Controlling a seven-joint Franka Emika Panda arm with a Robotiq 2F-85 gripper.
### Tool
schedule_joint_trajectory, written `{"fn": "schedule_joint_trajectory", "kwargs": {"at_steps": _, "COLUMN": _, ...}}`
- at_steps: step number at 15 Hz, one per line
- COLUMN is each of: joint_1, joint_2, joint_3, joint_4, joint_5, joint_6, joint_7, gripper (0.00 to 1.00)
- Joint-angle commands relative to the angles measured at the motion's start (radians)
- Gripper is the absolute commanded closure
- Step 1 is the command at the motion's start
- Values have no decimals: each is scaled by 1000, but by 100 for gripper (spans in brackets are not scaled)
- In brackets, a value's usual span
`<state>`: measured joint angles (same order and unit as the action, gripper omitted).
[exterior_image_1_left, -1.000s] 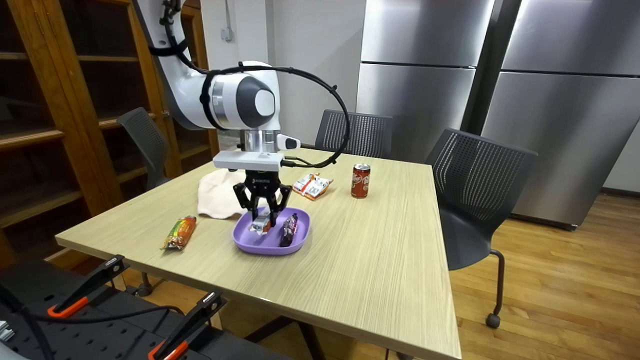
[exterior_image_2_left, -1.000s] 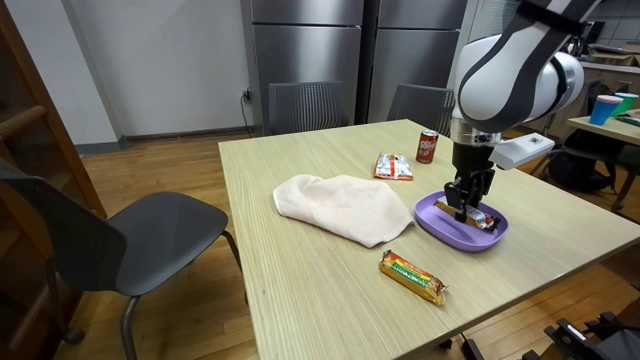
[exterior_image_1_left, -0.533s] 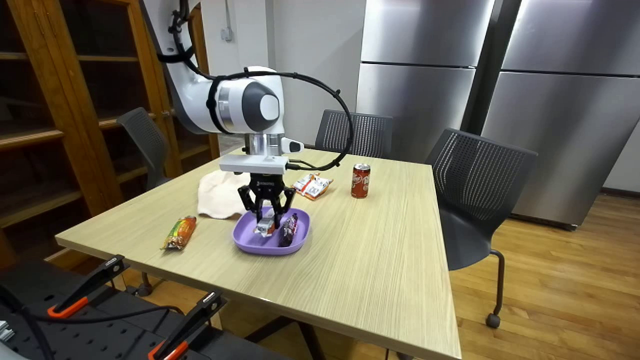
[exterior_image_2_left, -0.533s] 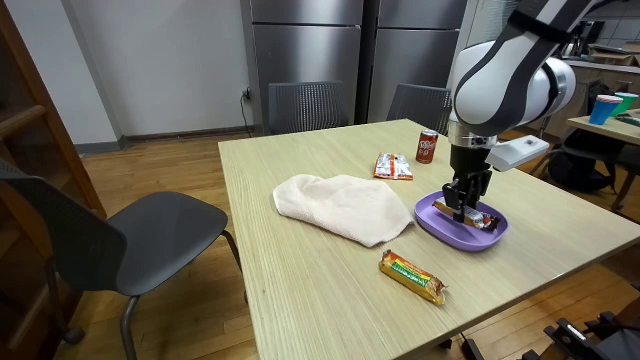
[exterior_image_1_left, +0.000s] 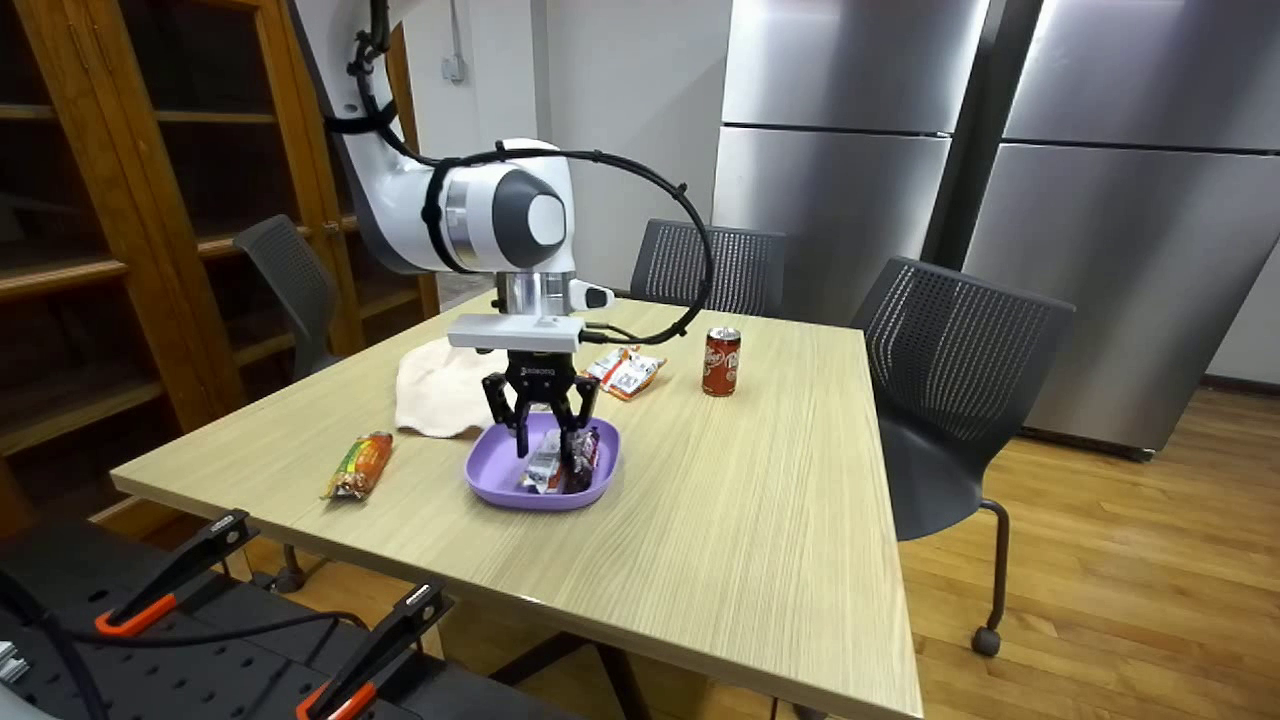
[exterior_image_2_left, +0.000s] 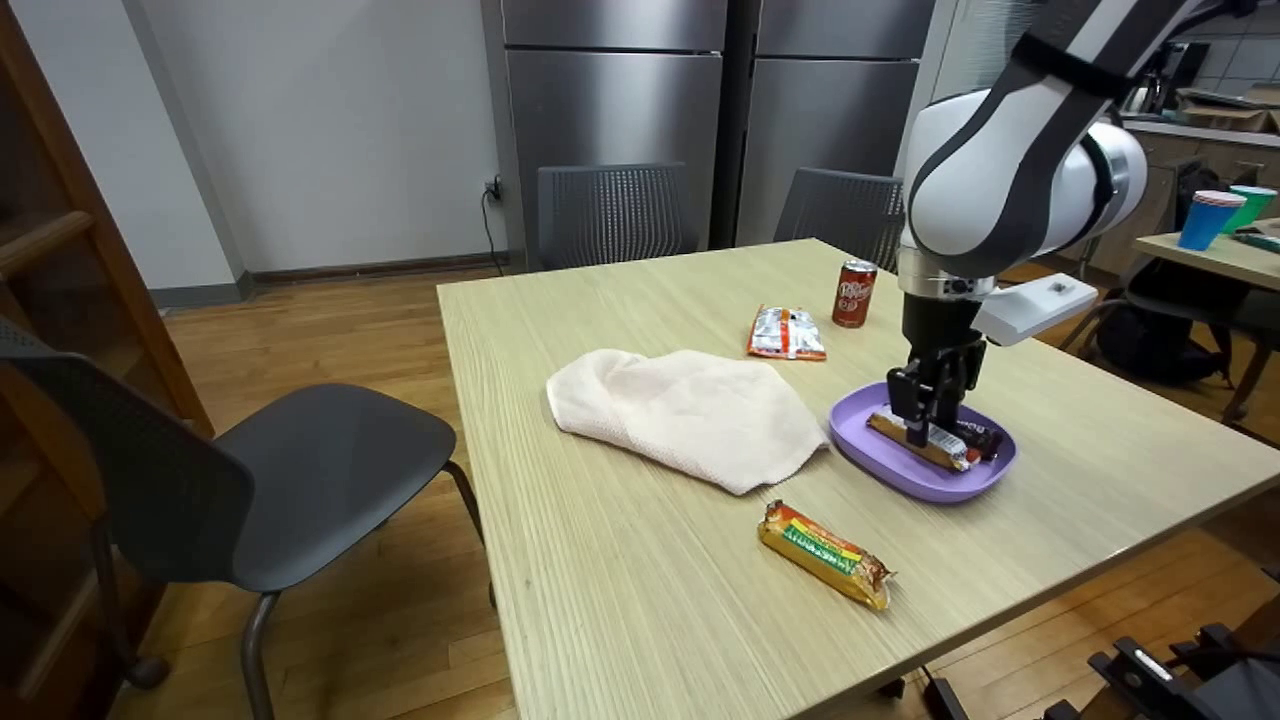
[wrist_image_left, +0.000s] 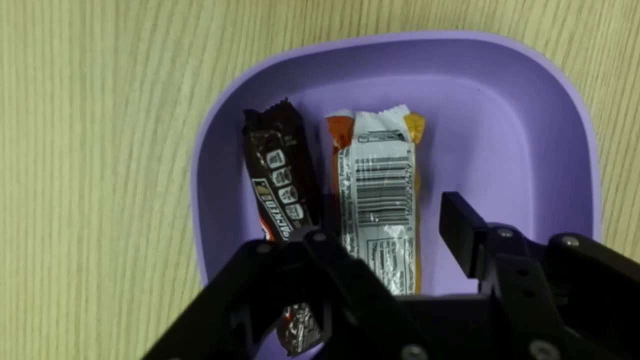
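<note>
A purple tray (exterior_image_1_left: 487, 488) stands on the table, also seen in an exterior view (exterior_image_2_left: 915, 488) and in the wrist view (wrist_image_left: 505, 135). Inside lie a bar with a silver barcode back and orange-yellow edges (wrist_image_left: 382, 190) and a dark brown wrapped bar (wrist_image_left: 280, 170), side by side; the exterior views also show the barcode bar (exterior_image_1_left: 543, 472) (exterior_image_2_left: 935, 450) and the dark bar (exterior_image_1_left: 580, 476) (exterior_image_2_left: 985, 440). My gripper (wrist_image_left: 392, 215) is open, low over the tray, its fingers either side of the barcode bar. One finger is between the bars; whether it touches either is unclear.
An orange-yellow wrapped bar (exterior_image_2_left: 825, 555) lies near the tray. A pale cloth (exterior_image_2_left: 685, 415), a silver-orange snack bag (exterior_image_2_left: 787, 333) and a red soda can (exterior_image_2_left: 854, 294) are on the table (exterior_image_1_left: 760, 520). Dark chairs (exterior_image_1_left: 935, 420) stand around it.
My gripper has opened and let go of the barcode bar, which has dropped flat into the tray beside the dark bar. The arm has shifted slightly right and down in an exterior view.
</note>
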<state>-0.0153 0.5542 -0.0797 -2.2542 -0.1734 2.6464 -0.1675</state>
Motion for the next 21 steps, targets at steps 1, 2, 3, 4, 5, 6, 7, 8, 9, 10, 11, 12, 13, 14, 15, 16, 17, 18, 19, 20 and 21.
{"fn": "schedule_joint_trajectory", "kwargs": {"at_steps": 1, "joint_1": 1, "joint_2": -15, "joint_3": -4, "joint_4": 8, "joint_5": -34, "joint_6": -31, "joint_7": -2, "gripper": 12}}
{"fn": "schedule_joint_trajectory", "kwargs": {"at_steps": 2, "joint_1": 2, "joint_2": -21, "joint_3": -5, "joint_4": 4, "joint_5": -37, "joint_6": -28, "joint_7": 1, "gripper": 4}}
{"fn": "schedule_joint_trajectory", "kwargs": {"at_steps": 3, "joint_1": 3, "joint_2": -26, "joint_3": -6, "joint_4": -1, "joint_5": -40, "joint_6": -24, "joint_7": 3, "gripper": 1}}
{"fn": "schedule_joint_trajectory", "kwargs": {"at_steps": 4, "joint_1": 3, "joint_2": -33, "joint_3": -7, "joint_4": -5, "joint_5": -42, "joint_6": -22, "joint_7": 5, "gripper": 0}}
{"fn": "schedule_joint_trajectory", "kwargs": {"at_steps": 5, "joint_1": 5, "joint_2": -37, "joint_3": -8, "joint_4": -7, "joint_5": -44, "joint_6": -20, "joint_7": 7, "gripper": 0}}
{"fn": "schedule_joint_trajectory", "kwargs": {"at_steps": 6, "joint_1": 6, "joint_2": -47, "joint_3": -8, "joint_4": -11, "joint_5": -45, "joint_6": -18, "joint_7": 9, "gripper": 0}}
{"fn": "schedule_joint_trajectory", "kwargs": {"at_steps": 7, "joint_1": 6, "joint_2": -52, "joint_3": -7, "joint_4": -14, "joint_5": -45, "joint_6": -17, "joint_7": 10, "gripper": 0}}
{"fn": "schedule_joint_trajectory", "kwargs": {"at_steps": 8, "joint_1": 7, "joint_2": -60, "joint_3": -5, "joint_4": -16, "joint_5": -44, "joint_6": -17, "joint_7": 11, "gripper": 0}}
{"fn": "schedule_joint_trajectory", "kwargs": {"at_steps": 9, "joint_1": 9, "joint_2": -68, "joint_3": -4, "joint_4": -18, "joint_5": -44, "joint_6": -17, "joint_7": 11, "gripper": 0}}
{"fn": "schedule_joint_trajectory", "kwargs": {"at_steps": 10, "joint_1": 13, "joint_2": -77, "joint_3": -4, "joint_4": -22, "joint_5": -47, "joint_6": -16, "joint_7": 13, "gripper": 0}}
{"fn": "schedule_joint_trajectory", "kwargs": {"at_steps": 11, "joint_1": 20, "joint_2": -87, "joint_3": -6, "joint_4": -26, "joint_5": -53, "joint_6": -14, "joint_7": 18, "gripper": 0}}
{"fn": "schedule_joint_trajectory", "kwargs": {"at_steps": 12, "joint_1": 26, "joint_2": -96, "joint_3": -5, "joint_4": -30, "joint_5": -58, "joint_6": -13, "joint_7": 21, "gripper": 0}}
{"fn": "schedule_joint_trajectory", "kwargs": {"at_steps": 13, "joint_1": 34, "joint_2": -105, "joint_3": -5, "joint_4": -35, "joint_5": -64, "joint_6": -12, "joint_7": 24, "gripper": 0}}
{"fn": "schedule_joint_trajectory", "kwargs": {"at_steps": 14, "joint_1": 41, "joint_2": -115, "joint_3": -4, "joint_4": -41, "joint_5": -70, "joint_6": -10, "joint_7": 28, "gripper": 0}}
{"fn": "schedule_joint_trajectory", "kwargs": {"at_steps": 15, "joint_1": 55, "joint_2": -122, "joint_3": -6, "joint_4": -48, "joint_5": -82, "joint_6": -4, "joint_7": 37, "gripper": 0}}
{"fn": "schedule_joint_trajectory", "kwargs": {"at_steps": 16, "joint_1": 62, "joint_2": -131, "joint_3": -5, "joint_4": -55, "joint_5": -89, "joint_6": -3, "joint_7": 38, "gripper": 0}}
{"fn": "schedule_joint_trajectory", "kwargs": {"at_steps": 17, "joint_1": 75, "joint_2": -140, "joint_3": -4, "joint_4": -62, "joint_5": -102, "joint_6": -1, "joint_7": 45, "gripper": 0}}
{"fn": "schedule_joint_trajectory", "kwargs": {"at_steps": 18, "joint_1": 85, "joint_2": -147, "joint_3": -3, "joint_4": -69, "joint_5": -114, "joint_6": 0, "joint_7": 50, "gripper": 0}}
{"fn": "schedule_joint_trajectory", "kwargs": {"at_steps": 19, "joint_1": 97, "joint_2": -154, "joint_3": -1, "joint_4": -76, "joint_5": -125, "joint_6": 1, "joint_7": 52, "gripper": 0}}
{"fn": "schedule_joint_trajectory", "kwargs": {"at_steps": 20, "joint_1": 105, "joint_2": -161, "joint_3": 1, "joint_4": -83, "joint_5": -136, "joint_6": 3, "joint_7": 50, "gripper": 0}}
{"fn": "schedule_joint_trajectory", "kwargs": {"at_steps": 21, "joint_1": 116, "joint_2": -165, "joint_3": 0, "joint_4": -90, "joint_5": -152, "joint_6": 8, "joint_7": 53, "gripper": 0}}
